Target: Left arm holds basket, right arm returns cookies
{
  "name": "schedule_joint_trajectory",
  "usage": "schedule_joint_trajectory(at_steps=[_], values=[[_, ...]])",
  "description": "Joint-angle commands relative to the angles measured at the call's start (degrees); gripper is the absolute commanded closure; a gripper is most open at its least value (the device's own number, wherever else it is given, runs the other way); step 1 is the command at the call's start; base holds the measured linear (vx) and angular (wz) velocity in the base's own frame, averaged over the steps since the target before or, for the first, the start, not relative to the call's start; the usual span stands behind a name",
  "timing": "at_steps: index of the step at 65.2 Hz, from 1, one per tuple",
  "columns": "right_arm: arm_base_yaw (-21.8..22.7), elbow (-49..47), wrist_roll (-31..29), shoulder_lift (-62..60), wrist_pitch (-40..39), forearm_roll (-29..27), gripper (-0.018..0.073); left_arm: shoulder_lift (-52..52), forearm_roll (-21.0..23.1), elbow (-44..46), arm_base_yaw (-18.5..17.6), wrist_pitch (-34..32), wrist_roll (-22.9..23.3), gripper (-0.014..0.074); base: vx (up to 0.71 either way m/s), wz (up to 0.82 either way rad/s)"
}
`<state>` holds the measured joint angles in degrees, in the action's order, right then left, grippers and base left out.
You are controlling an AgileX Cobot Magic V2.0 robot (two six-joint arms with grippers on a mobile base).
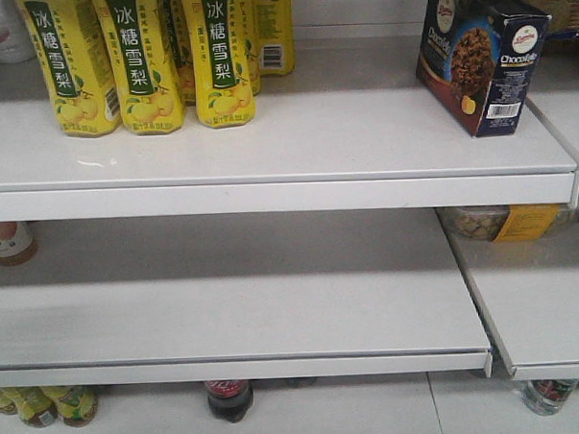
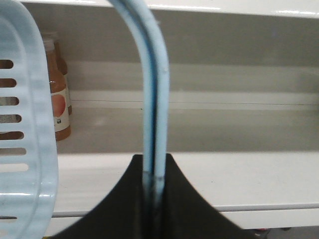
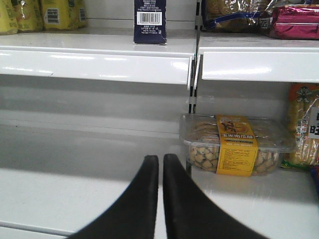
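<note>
While the cookies (image 1: 482, 55) are standing upright on the upper white shelf (image 1: 267, 141), near its right end, the dark cardboard box is showing a printed chocolate cookie, a round white logo and a barcode on its narrow side; from the right wrist view the same box (image 3: 149, 21) is presenting its barcoded end just beside the shelf's right edge. Glossy yellow drink bottles (image 1: 138, 60) with green labels are crowding the left of that shelf, well apart from the box, and smooth bare shelf is lying open between them. The right gripper (image 3: 160, 199) is hanging empty in front of the lower shelf, its two black tapered fingers (image 3: 139, 204) pressed nearly together with only a thin slit between them. Just beyond them, to the right, a clear plastic tub (image 3: 234, 149) of pale round snacks with a yellow band is sitting on the neighbouring shelf. On the left wrist view, the left gripper (image 2: 153, 199) is clamping the flat, pale blue loop handle (image 2: 152, 99) of the basket (image 2: 25, 129), the handle rising straight up out of the black jaws. Smooth slotted plastic of the basket's wall is filling the left edge, and a bottle with an orange label (image 2: 59, 99) is standing behind it on the shelf.
</note>
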<state>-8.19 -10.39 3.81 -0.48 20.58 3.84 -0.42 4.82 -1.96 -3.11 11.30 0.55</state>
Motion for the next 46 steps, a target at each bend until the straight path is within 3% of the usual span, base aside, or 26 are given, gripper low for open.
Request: schedule_joint_trajectory(at_steps=[1,46], values=[[0.1,-1.6,-0.3,0.6,-4.5,0.6,0.057,-1.1,-0.9,1.7,0.3,-6.2,-0.6,0.0602,0.0,0.0],[0.1,-1.6,-0.3,0.6,-4.5,0.6,0.057,-1.0,-0.8,1.8,0.3,-6.0,-0.6,0.0602,0.0,0.0]])
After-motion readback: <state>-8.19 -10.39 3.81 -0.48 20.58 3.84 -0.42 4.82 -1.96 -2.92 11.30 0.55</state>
